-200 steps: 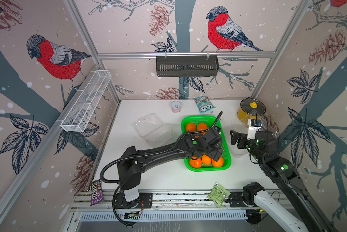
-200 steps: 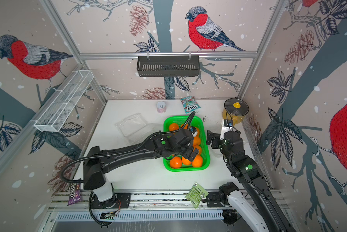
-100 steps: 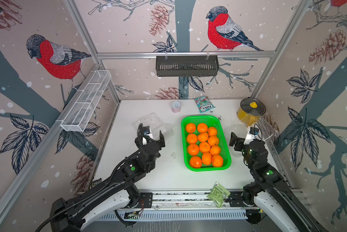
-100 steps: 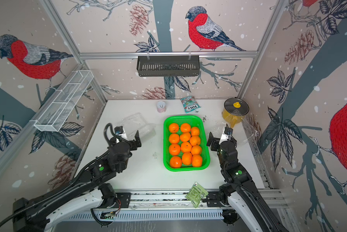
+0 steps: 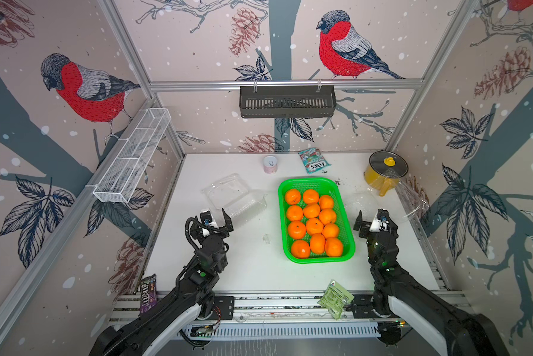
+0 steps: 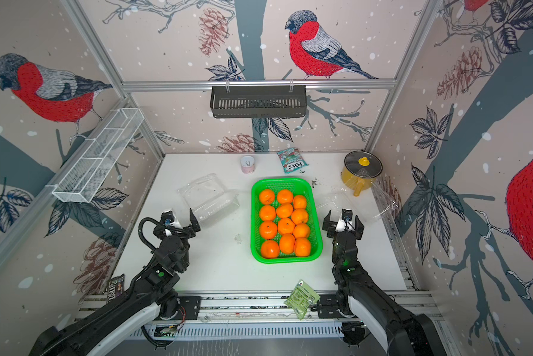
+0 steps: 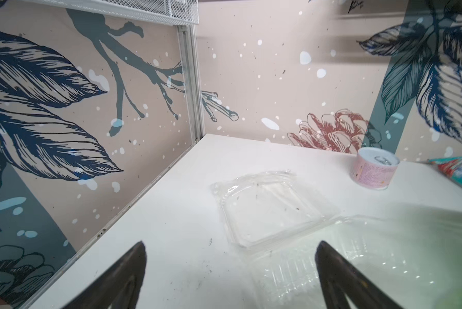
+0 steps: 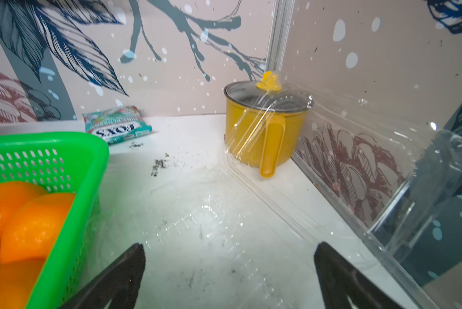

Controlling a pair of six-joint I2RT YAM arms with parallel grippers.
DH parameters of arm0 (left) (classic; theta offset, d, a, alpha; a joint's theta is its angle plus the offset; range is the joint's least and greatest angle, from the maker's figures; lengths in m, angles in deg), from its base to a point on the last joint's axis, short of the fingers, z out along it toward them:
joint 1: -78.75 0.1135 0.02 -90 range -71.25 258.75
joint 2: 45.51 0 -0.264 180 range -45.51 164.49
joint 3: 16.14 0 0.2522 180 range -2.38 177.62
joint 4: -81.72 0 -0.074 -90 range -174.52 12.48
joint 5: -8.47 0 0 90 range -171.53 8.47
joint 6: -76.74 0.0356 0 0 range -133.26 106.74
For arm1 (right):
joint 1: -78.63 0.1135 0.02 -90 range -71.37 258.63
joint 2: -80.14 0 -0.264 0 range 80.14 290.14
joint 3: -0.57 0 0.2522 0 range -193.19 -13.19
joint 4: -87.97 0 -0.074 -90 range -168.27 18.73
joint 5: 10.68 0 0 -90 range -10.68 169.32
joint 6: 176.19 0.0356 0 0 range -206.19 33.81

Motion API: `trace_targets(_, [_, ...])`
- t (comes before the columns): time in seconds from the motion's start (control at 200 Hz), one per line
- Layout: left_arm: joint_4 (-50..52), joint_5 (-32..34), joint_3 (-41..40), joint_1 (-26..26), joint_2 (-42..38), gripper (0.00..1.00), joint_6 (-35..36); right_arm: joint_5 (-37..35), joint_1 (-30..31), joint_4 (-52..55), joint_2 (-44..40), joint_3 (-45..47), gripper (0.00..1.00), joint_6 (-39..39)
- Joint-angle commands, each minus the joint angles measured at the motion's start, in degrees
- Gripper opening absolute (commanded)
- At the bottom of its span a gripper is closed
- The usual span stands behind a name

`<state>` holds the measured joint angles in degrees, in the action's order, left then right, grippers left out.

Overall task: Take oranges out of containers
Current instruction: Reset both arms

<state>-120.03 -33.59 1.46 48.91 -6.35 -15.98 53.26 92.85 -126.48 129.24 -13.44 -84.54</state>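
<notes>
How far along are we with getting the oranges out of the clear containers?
Done, it seems: twelve oranges lie in the green tray, and the left container and the right container, by the yellow pot, lie open with no fruit visible inside. In hand: nothing; the left gripper and right gripper are open and empty. Left: no orange to take out that I can see.

oranges (image 5: 314,226): in green tray (image 5: 317,261) | left claw (image 5: 216,217): spread | right claw (image 5: 373,216): spread
</notes>
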Motion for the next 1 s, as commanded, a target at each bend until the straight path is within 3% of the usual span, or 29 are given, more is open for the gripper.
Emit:
trace_targets(0.0, [-14.9, -5.1, -3.1, 3.8, 2.6, 0.97, 1.6, 3.8, -0.9, -14.6, 4.4, 2.8, 0.99, -2.6])
trace_targets(0.165, [-22.8, -17.1, -6.9, 14.3, 8.5, 0.97, -2.1, 5.4, -1.7, -22.7, 14.2, 0.5, 1.0, -3.9])
trace_targets(0.365, [-28.7, -24.6, -4.7, 16.9, 18.1, 0.97, 4.1, 7.1, -1.9, -27.4, 27.6, -5.2, 0.99, -6.7])
trace_targets(0.51, [-34.8, -28.1, -2.3, 19.4, 26.7, 0.97, 6.3, 0.9, -2.4, -38.2, 34.8, -4.5, 0.99, -5.2])
trace_targets(0.56, [-35.1, -30.8, -0.8, 20.3, 29.0, 0.97, 6.9, 2.2, -3.5, -36.7, 33.6, -3.9, 0.99, -3.6])
trace_targets(0.645, [-36.1, -37.4, 1.6, 21.9, 33.9, 0.97, 6.3, 10.2, -7.0, -39.5, 36.4, -2.9, 0.99, -2.3])
trace_targets(0.71, [-41.0, -39.2, 1.8, 22.0, 39.9, 0.97, 7.4, 7.5, -6.5, -45.7, 40.9, -3.6, 0.99, -3.2])
trace_targets(0.795, [-47.5, -35.9, 3.0, 22.1, 47.4, 0.97, 7.8, 6.3, -6.5, -35.3, 36.8, -5.9, 0.99, -1.5])
trace_targets(0.83, [-47.8, -33.9, 4.3, 22.1, 49.2, 0.97, 7.3, 9.0, -7.8, -30.3, 35.9, -7.6, 0.99, -0.7])
trace_targets(0.901, [-40.4, -30.7, 7.6, 22.6, 48.7, 0.97, 5.5, 11.1, -10.1, -23.5, 37.8, -12.6, 0.99, 1.5])
trace_targets(0.936, [-35.4, -30.9, 9.2, 23.3, 47.7, 0.98, 4.4, 16.0, -12.5, -21.3, 37.1, -12.9, 0.99, 2.6])
trace_targets(0.996, [-31.9, -32.6, 10.6, 24.2, 46.8, 0.98, 2.9, 17.8, -13.7, -21.1, 36.9, -12.9, 1.0, 3.3])
